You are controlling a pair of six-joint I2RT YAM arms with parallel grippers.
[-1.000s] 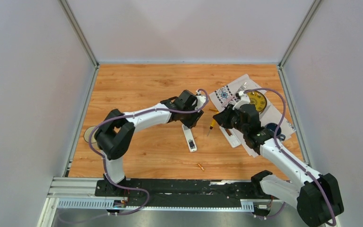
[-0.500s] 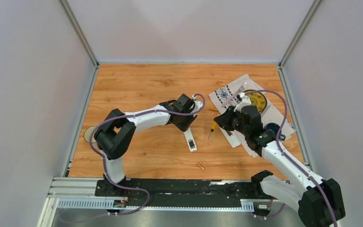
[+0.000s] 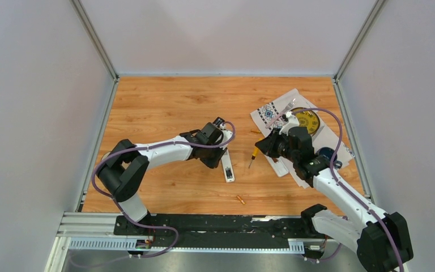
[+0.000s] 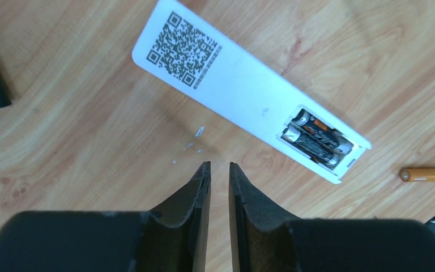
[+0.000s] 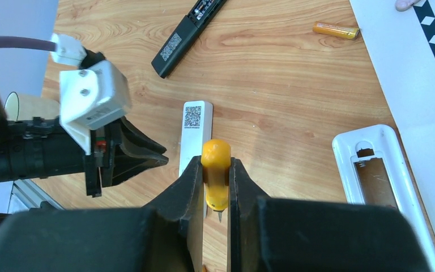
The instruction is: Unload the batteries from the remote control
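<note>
**Open battery bay, before extraction.** The white remote (image 4: 243, 96) lies back-up near the middle of the table (image 3: 164, 102). Two dark batteries (image 4: 317, 139) sit side by side in its uncovered bay, at the end toward the near edge. A loose orange battery (image 3: 241, 199) lies apart, closer to that edge.

The left gripper (image 4: 219, 166) hovers just beside the remote's long side, jaws a narrow slit apart and empty. The right gripper (image 5: 216, 163) clamps the yellow-handled screwdriver (image 5: 215, 175).

Likely hazards:
- **Unbraced remote:** it may slide or spin under a prying tip.
- **Narrow jaws:** at this width they cannot straddle the remote to steady it.
- **Freed cell:** it may pop out and roll off the near edge.
- **Slipping tip:** it may strike the bay's contacts.
</note>
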